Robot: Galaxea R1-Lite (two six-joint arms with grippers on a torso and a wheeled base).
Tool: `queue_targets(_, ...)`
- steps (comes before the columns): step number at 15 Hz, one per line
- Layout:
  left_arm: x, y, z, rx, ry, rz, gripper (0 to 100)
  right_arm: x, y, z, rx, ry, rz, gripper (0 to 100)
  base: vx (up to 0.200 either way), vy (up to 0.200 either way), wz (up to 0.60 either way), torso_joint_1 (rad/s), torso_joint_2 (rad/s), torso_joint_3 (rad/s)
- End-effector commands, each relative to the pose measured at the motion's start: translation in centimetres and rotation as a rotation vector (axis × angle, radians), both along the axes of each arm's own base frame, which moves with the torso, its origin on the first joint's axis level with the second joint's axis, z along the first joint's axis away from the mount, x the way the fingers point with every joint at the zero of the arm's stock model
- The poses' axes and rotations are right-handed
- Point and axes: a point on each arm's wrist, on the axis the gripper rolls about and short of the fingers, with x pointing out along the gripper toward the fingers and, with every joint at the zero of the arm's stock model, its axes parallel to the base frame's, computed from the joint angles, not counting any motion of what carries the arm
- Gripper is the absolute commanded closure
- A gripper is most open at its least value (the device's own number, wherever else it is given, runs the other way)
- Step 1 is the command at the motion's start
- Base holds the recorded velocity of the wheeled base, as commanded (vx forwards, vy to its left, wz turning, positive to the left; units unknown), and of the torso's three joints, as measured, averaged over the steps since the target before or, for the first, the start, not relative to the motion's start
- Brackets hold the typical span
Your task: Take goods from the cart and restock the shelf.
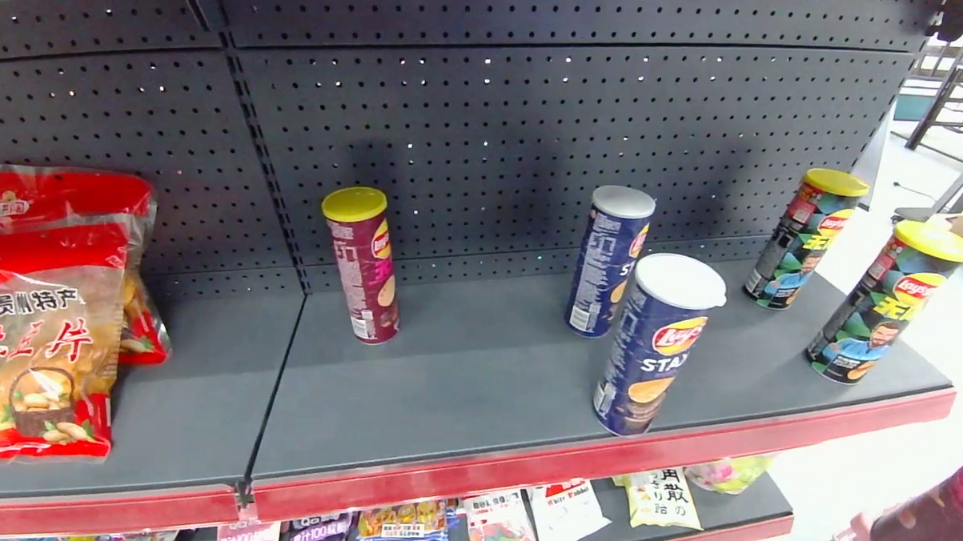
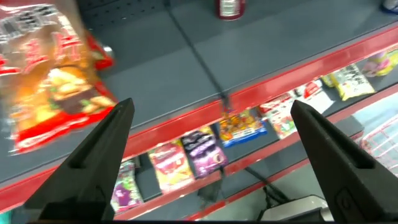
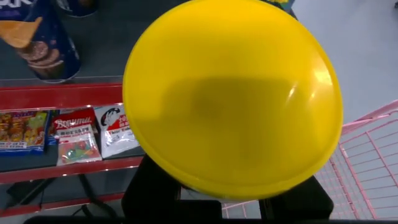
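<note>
chip can (image 1: 933,518), yellow lid (image 3: 233,93): gripped by right end effector (image 3: 217,199), lower right of head view, axis tilted; bare shelf (image 1: 462,358) space lies upper left. left end effector (image 2: 211,104) wide, empty.

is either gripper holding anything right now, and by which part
The right gripper holds a yellow-lidded can by its body below the lid; the lid hides the exact spot. The left gripper is open and empty.

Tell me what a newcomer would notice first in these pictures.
The round yellow plastic lid of a maroon chip can looms right before the right wrist camera, near the pink wire cart. On the grey shelf with a red front edge, five tall chip cans stand upright, with red snack bags at its left end.
</note>
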Motion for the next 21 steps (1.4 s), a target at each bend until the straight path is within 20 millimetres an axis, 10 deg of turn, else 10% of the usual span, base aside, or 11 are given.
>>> queue_targets(1, -0.1, 0.0, -0.1, 0.005, -0.004, -0.001, 0, 0.0, 0.0, -0.1, -0.001, 0.005, 0.001, 100, 0.000, 0.200, 0.00, 0.007, 0.00, -0.002)
queue_targets(10, 0.5, -0.2, -0.2, 0.085, -0.001, -0.047, 0, -1.4, -0.1, -0.1, -0.001, -0.077, 0.002, 100, 0.000, 0.067, 0.00, 0.002, 0.00, 0.000)
queue_targets(16, 14.2, -7.4, 4.8, 0.005, -0.022, -0.052, 0, -2.3, -0.1, -0.8, 0.020, -0.093, 0.069, 100, 0.000, 0.000, 0.00, 0.000, 0.00, 0.000)
queue_targets(21, 20.3, -9.7, 4.2, -0.034, 0.131, -0.296, 0, -2.8, -0.1, -0.9, 0.022, -0.121, 0.066, 100, 0.000, 0.000, 0.00, 0.000, 0.00, 0.000)
